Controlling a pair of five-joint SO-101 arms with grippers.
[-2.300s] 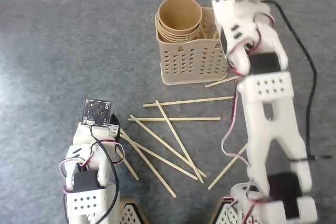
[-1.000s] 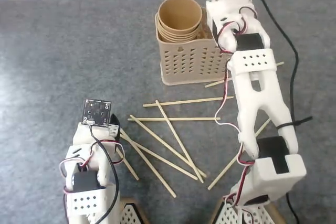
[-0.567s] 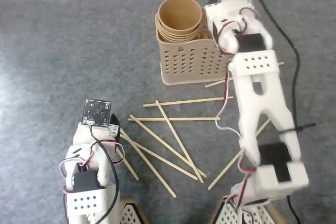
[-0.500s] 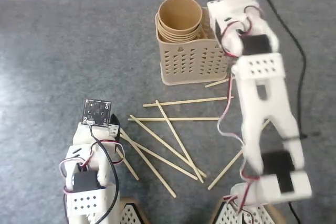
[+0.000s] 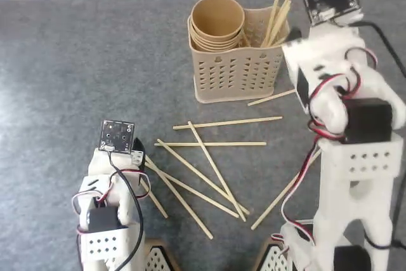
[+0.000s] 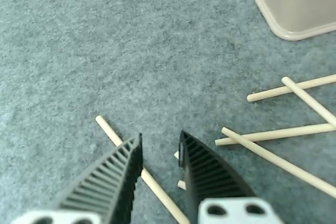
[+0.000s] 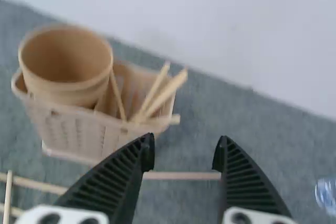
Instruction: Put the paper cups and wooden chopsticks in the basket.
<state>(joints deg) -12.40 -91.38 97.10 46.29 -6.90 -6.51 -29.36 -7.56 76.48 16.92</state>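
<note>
Cups sit stacked in the basket beside perhaps four chopsticks; several loose chopsticks lie on the carpet. Right gripper and left gripper both gape, empty.

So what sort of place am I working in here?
Probably a tabletop robot test bench: a grey carpet-like mat covers the surface, a plain white wall stands behind, and the props are staged, a basket with loose chopsticks scattered before it.
</note>
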